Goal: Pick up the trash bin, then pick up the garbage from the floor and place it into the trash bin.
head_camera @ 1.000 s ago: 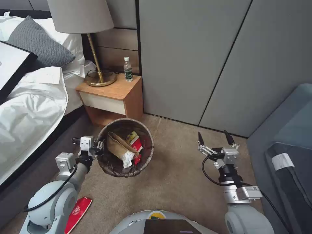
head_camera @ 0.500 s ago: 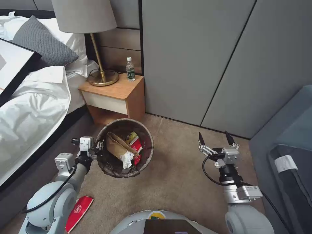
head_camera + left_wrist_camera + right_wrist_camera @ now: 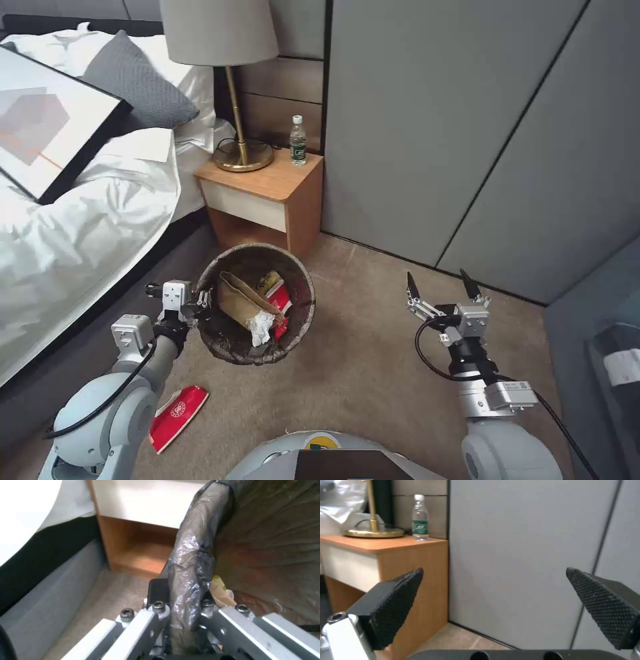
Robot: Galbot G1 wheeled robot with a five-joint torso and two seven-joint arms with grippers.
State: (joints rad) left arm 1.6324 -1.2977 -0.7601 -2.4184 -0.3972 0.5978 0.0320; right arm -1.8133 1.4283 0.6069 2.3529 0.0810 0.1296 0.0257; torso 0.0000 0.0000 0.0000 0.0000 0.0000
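- Head view: our left pincer (image 3: 202, 301) is clamped on the rim of the round, dark-bagged plastic trash bin (image 3: 303, 313), holding it lifted with brown paper bag and wrappers inside.
- Our right pincer (image 3: 443, 288) hangs apart, empty.
- Nearer to us than our left pincer, a red-and-white packet (image 3: 175, 417) remains on the floor.

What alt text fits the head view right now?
The left claw grips the rim of the trash bin, which holds garbage. The right claw hangs open above the carpet. A red wrapper lies on the floor.

Even soft light, left-wrist foreground blurred
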